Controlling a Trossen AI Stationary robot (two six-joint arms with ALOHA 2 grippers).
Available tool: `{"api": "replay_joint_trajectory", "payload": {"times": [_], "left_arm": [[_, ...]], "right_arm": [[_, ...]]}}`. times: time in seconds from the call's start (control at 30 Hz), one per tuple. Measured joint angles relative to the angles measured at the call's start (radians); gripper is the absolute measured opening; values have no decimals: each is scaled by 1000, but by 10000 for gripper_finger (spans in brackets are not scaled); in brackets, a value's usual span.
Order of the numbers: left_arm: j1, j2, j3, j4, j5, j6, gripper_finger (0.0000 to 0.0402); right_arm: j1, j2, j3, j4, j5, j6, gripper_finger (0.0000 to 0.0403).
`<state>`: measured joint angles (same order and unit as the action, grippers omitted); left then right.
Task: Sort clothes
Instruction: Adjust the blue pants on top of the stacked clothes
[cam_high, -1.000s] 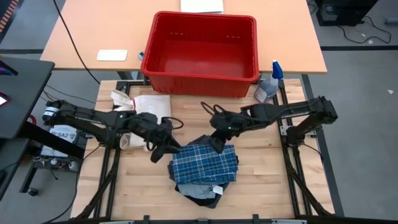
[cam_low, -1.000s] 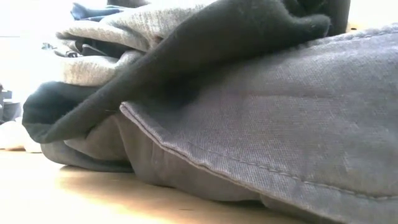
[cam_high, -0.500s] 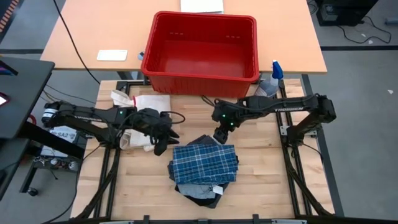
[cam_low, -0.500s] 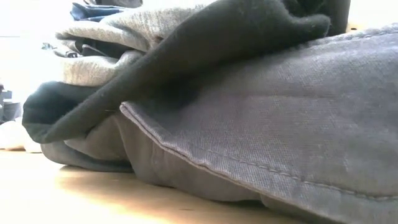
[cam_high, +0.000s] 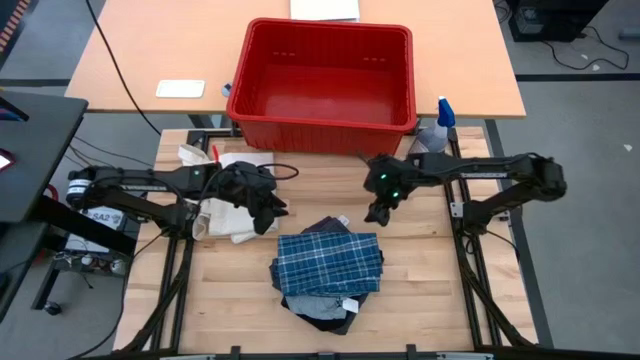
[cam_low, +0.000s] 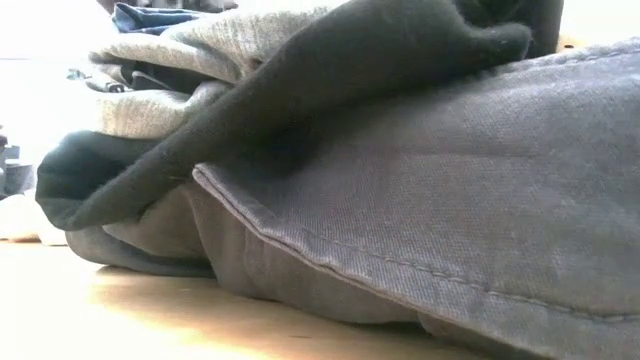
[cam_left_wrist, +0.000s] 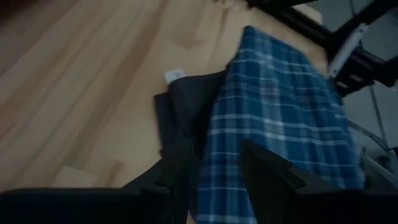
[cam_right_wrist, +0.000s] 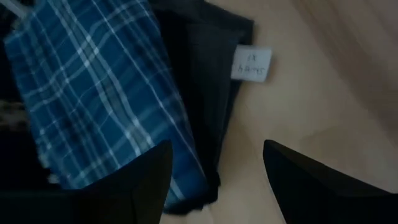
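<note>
The clothes lie in one pile at the table's middle. A blue-and-white plaid piece lies flat on top. Beneath it are dark grey shorts and a black piece, the lowest resting on the wood. A white tag shows at the pile's near edge. My left gripper hangs open beyond the pile's far left corner, over the tote bag's edge. My right gripper hangs open beyond the pile's far right corner. Neither has anything between its fingers.
A red bin stands behind the work table's far edge. A cream tote bag lies at the far left under my left arm. A spray bottle stands at the far right. Bare wood lies left and right of the pile.
My right gripper has drawn off the plaid piece's far edge and gone toward the table's right edge. My left gripper has moved from the pile's left side toward the far edge. The plaid piece stays flat on the pile.
</note>
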<state>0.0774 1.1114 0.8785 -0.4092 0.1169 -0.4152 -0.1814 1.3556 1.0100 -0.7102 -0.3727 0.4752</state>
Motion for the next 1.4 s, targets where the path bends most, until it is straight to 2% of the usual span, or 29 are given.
{"api": "replay_joint_trajectory", "payload": {"times": [0.1, 0.23, 0.37, 0.43, 0.53, 0.63, 0.73, 0.83, 0.93, 1.07, 1.23, 1.33, 1.4], "left_arm": [[19, 0, -54, 52, 19, -3, 137], [32, 1, -182, 218, 122, -98, 137], [41, 2, -301, 361, 220, -288, 137], [44, 2, -334, 376, 224, -398, 137], [44, 2, -356, 377, 230, -468, 143], [54, 2, -361, 375, 263, -512, 171], [68, 2, -361, 377, 279, -558, 219], [80, 36, -360, 382, 353, -577, 267], [85, 102, -361, 400, 436, -580, 295], [83, 199, -361, 522, 522, -612, 304], [76, 261, -360, 798, 646, -715, 295], [62, 271, -360, 868, 710, -768, 286], [47, 274, -360, 870, 718, -774, 280]], "right_arm": [[-48, -52, -90, 19, -98, 1, 259], [-78, -74, -212, 108, -215, 41, 260], [-68, -64, -292, 228, -258, 88, 266], [-60, -63, -307, 288, -268, 108, 271], [-55, -62, -311, 342, -265, 123, 282], [-52, -62, -311, 374, -260, 150, 299], [-52, -62, -311, 385, -272, 161, 321], [-52, -61, -311, 391, -281, 167, 344], [-48, -61, -311, 424, -301, 187, 357], [4, -61, -271, 403, -264, 198, 358], [129, -59, -166, 352, -129, 197, 351], [199, -45, -115, 350, -69, 201, 348], [233, -16, -105, 354, -53, 203, 348]]}}
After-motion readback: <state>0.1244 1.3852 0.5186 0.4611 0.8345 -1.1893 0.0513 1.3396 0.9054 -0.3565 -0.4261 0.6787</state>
